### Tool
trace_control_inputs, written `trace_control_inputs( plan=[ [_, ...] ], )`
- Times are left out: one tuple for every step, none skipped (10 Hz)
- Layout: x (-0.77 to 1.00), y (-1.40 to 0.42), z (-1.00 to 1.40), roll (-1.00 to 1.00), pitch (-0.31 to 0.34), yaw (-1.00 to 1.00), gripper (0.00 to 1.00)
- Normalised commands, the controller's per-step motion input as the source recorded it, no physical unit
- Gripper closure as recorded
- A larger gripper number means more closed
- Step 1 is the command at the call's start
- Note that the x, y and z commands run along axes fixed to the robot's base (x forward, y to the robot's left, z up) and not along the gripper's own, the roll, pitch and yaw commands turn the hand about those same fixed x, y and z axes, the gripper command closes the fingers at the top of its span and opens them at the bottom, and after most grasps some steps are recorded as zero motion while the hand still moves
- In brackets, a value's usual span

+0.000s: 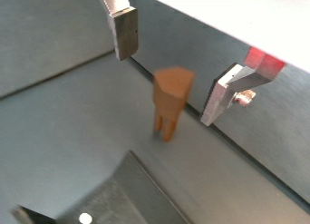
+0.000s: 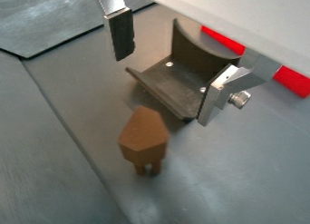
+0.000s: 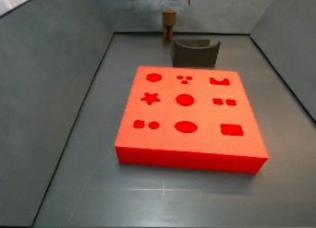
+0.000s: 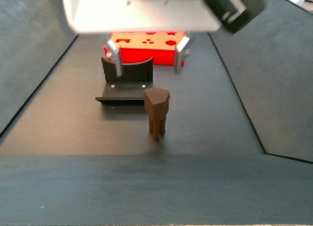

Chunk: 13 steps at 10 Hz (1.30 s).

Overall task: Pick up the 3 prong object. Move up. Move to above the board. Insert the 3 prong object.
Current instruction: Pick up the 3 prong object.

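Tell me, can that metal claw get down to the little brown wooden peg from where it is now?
Probably yes. The gripper hangs open just above the 3 prong object, which stands upright on the floor with nothing leaning on it. The fixture sits beside the peg with a gap between them, so the jaws look free to drop around it.

I get even, soft light over the whole cell, with no hard glare on the grey floor (image 3: 74,176). The board (image 3: 186,112) glows a saturated red in a side view, its recesses still readable. In both wrist views the 3 prong object (image 1: 171,101) looks slightly soft, throwing only a faint shadow at its foot. The gripper (image 1: 169,57), hanging above the peg, shows bright silver fingers (image 1: 125,33) with a sheen on the plates. At 12 o'clock in a side view the white gripper body (image 4: 134,10) is blown out and blurred; the fixture (image 4: 124,83) stays dim
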Motion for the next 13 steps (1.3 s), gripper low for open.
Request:
trace_control_inputs(
  plan=[
    [0.03,0.38,-0.58,0.1,-0.083,0.38,0.0],
    [0.0,0.49,-0.68,0.03,-0.139,0.55,0.0],
    [0.0,0.48,-0.74,0.0,-0.164,0.65,0.0],
    [0.0,0.36,-0.67,0.0,-0.19,0.62,0.0],
    [0.0,0.13,-0.38,-0.09,-0.124,0.29,0.0],
    [0.0,0.0,0.0,0.0,0.0,0.0,0.0],
    [0.0,0.0,0.0,0.0,0.0,0.0,1.0],
    [0.0,0.0,0.0,0.0,0.0,0.0,1.0],
    [0.0,0.0,0.0,0.0,0.0,0.0,1.0],
    [0.0,0.0,0.0,0.0,0.0,0.0,1.0],
    [0.0,0.0,0.0,0.0,0.0,0.0,1.0],
    [0.0,0.0,0.0,0.0,0.0,0.0,1.0],
    [0.0,0.0,0.0,0.0,0.0,0.0,1.0]
  ],
)
